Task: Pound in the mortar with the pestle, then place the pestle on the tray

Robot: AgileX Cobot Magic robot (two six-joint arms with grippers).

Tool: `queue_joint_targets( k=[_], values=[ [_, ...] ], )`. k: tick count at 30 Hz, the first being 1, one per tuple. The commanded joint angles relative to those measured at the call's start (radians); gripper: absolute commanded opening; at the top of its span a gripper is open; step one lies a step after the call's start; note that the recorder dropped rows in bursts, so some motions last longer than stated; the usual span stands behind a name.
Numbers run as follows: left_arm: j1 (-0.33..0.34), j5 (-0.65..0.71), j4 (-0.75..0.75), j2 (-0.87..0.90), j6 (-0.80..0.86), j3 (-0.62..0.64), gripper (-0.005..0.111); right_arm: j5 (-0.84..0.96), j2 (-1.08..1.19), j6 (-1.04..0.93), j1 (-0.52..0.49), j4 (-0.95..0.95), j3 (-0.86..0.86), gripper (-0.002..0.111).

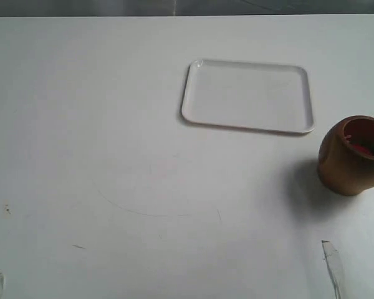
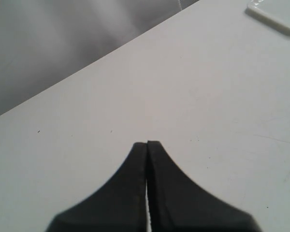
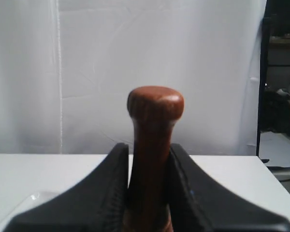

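- While the right gripper (image 3: 149, 149) pinches the pestle (image 3: 155, 104) between its black fingers, the pestle's rounded end pokes out past the fingertips, with a white curtain (image 3: 159, 48) behind it.
- The pestle's shaft sits snug between the two fingers, touching both.
- The mortar (image 1: 354, 157) stands upright on the white table (image 1: 112, 156) at the right edge of the exterior view, with something red showing inside its darker bowl.
- The tray (image 1: 247, 96) lies flat on the table, farther back and left of the mortar, near it but apart.
- The left gripper (image 2: 147, 145) has its jaws pressed together over the tabletop, with a corner of the tray ahead of it.
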Motion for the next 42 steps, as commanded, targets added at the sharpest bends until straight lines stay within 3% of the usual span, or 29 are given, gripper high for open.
queue_joint_targets(
  k=[1,6,9,11,14,20,25,33,39,42],
  values=[
    [-0.008,-0.003,-0.007,-0.001,-0.008,0.001,0.0,-0.114,-0.007,0.043,-0.008,-0.092,0.009,0.0],
    [-0.008,-0.003,-0.007,-0.001,-0.008,0.001,0.0,-0.116,0.008,0.04,-0.008,-0.064,0.009,0.0],
    [-0.008,-0.003,-0.007,-0.001,-0.008,0.001,0.0,-0.028,0.108,-0.154,-0.008,0.083,-0.107,0.0],
    [-0.008,-0.003,-0.007,-0.001,-0.008,0.001,0.0,-0.042,0.214,-0.149,-0.008,0.055,-0.146,0.0],
    [-0.008,-0.003,-0.007,-0.001,-0.008,0.001,0.0,-0.195,0.397,0.044,-0.015,0.071,-0.151,0.0],
    [-0.008,-0.003,-0.007,-0.001,-0.008,0.001,0.0,-0.195,0.646,0.462,-0.204,-0.153,-0.124,0.0],
    [-0.008,-0.003,-0.007,-0.001,-0.008,0.001,0.0,-0.179,0.757,0.542,-0.262,-0.23,-0.122,0.0],
    [-0.008,-0.003,-0.007,-0.001,-0.008,0.001,0.0,-0.195,0.976,0.641,-0.264,-0.272,-0.118,0.0],
    [-0.008,-0.003,-0.007,-0.001,-0.008,0.001,0.0,-0.195,0.904,0.598,-0.261,-0.289,-0.118,0.0],
    [-0.008,-0.003,-0.007,-0.001,-0.008,0.001,0.0,-0.195,0.705,0.495,-0.258,-0.296,-0.116,0.0]
  ],
)
